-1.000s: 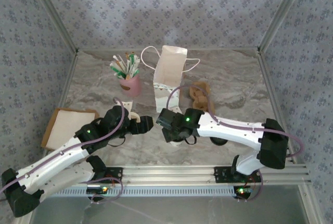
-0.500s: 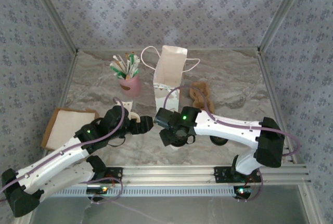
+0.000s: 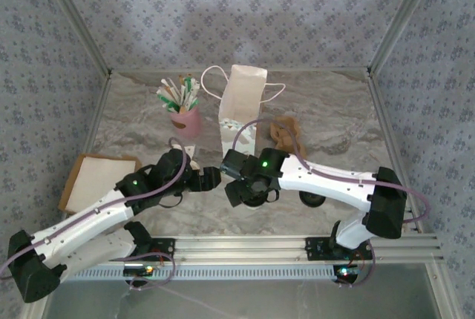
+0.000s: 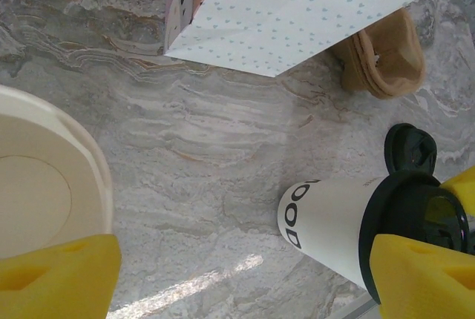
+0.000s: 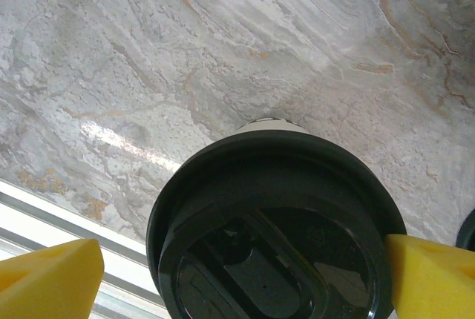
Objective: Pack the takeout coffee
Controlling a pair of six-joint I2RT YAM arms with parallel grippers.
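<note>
A white takeout cup [image 4: 338,224] with black lettering and a black lid [image 5: 274,234] stands on the marble table near the front rail. My right gripper [image 5: 241,282] is open over it, one yellow pad on each side of the lid; the left pad [image 5: 52,282] stands clear of it. My left gripper [image 4: 245,282] is open over bare table between this cup and an open, lidless cream cup [image 4: 41,193]. From above, the right gripper [image 3: 246,188] covers the lidded cup, with the left gripper [image 3: 202,179] just to its left. The white paper bag [image 3: 241,107] stands upright behind both.
A pink holder with stirrers [image 3: 184,115] stands left of the bag, a brown cup carrier [image 3: 284,135] to its right. A loose black lid [image 3: 312,200] lies by the right arm. A flat tan-edged pad [image 3: 93,179] rests at the left edge. The metal rail [image 3: 297,245] runs along the front.
The right gripper's jaws have spread wider around the lidded cup and the arm has edged left. The left arm has pushed forward, bringing its gripper closer to the right one.
</note>
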